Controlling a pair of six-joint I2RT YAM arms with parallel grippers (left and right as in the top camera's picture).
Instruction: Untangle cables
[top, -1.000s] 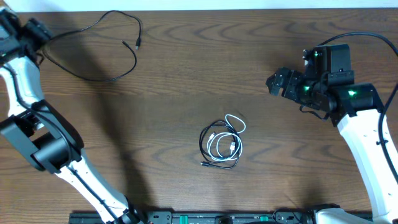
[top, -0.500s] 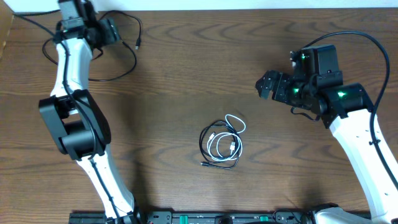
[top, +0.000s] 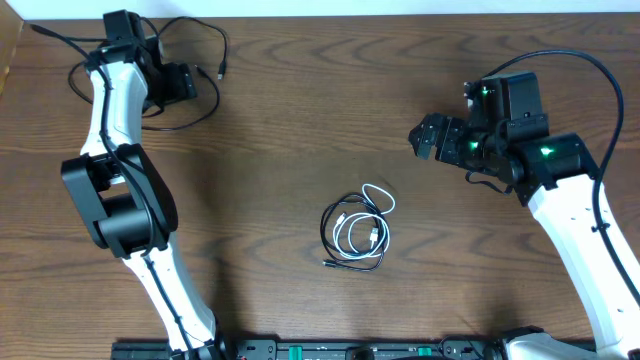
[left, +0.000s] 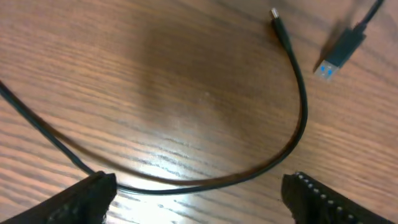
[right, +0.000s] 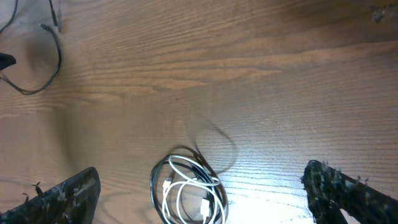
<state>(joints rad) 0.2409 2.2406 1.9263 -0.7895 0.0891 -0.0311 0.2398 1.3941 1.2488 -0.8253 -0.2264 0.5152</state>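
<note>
Overhead and wrist views of a dark brown wood-grain table (top: 300, 120). One thin black cable (left: 303, 112) lies spread in open loops at the far left corner of the table, well apart from the other two. Its small metal-tipped plug (left: 277, 22) rests on the wood, and a black plug with a blue tip (left: 339, 55) lies near it; whether both belong to one cord cannot be told. The left gripper (top: 185, 82) hovers over these loops with its jaws spread wide and nothing between them. In the left wrist view its dark fingers (left: 93, 196) stand at the two lower corners, and the cable curves across the wood between them, running in under the finger at the left of that view; contact there cannot be told. A small bundle (top: 355, 235) lies near the middle of the table, somewhat toward the edge by the arm bases: a thin white cable (top: 370, 237) coiled in tight rings within the wider ring of a second thin black cable (top: 324, 228), the two overlapping. The right gripper (top: 430, 138) hangs above bare wood toward the right edge, well apart from the bundle, jaws wide and empty. The right wrist view shows the bundle on the wood between its textured fingers (right: 68, 193).
</note>
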